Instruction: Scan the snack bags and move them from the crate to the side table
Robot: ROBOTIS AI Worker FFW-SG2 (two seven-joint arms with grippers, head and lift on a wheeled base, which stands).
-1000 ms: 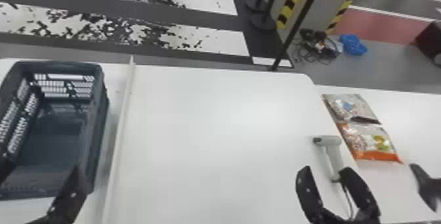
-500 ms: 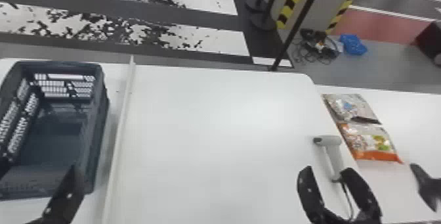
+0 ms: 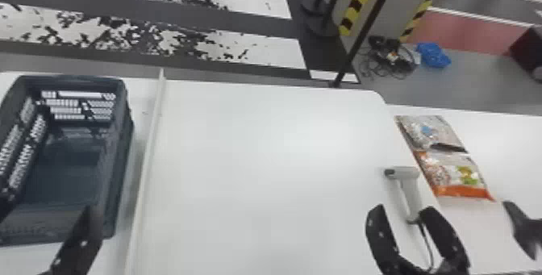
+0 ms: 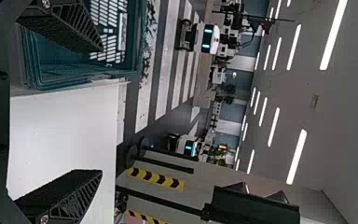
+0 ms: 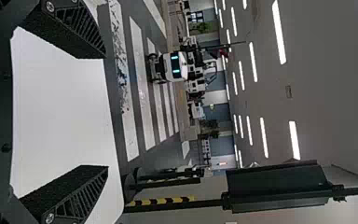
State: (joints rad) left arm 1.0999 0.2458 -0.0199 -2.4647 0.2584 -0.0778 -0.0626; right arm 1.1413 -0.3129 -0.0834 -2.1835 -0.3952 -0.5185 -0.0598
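White in finish, the main table [image 3: 262, 165] lies before you, with the side table [image 3: 508, 145] along its right edge. Dark blue-grey, the crate [image 3: 121, 145] stands at the left, beside a raised strip [image 3: 148, 165]; its near left corner is cut off and one of your left fingers masks part of its near end, so contents there cannot be confirmed. Your left gripper [image 4: 100, 111] is wide open, holding nothing; your right gripper [image 5: 106, 112] is likewise wide open and unloaded. Two snack bags, one silvery [image 3: 429, 131] and one orange-trimmed [image 3: 453, 177], lie flat on the side table, end to end; whether they overlap cannot be determined. Judged from this layout, you are at the close of the transfer or between bags. Next, you should check the crate's hidden portion, then fetch and scan any remaining bag or withdraw both arms. A dark object [image 3: 526, 230] at the right edge is cropped and unidentified. Beside the bags, on the main table, rests the scanner [image 3: 409, 191]; its cord [image 3: 426, 240] is partly obscured by your right gripper.
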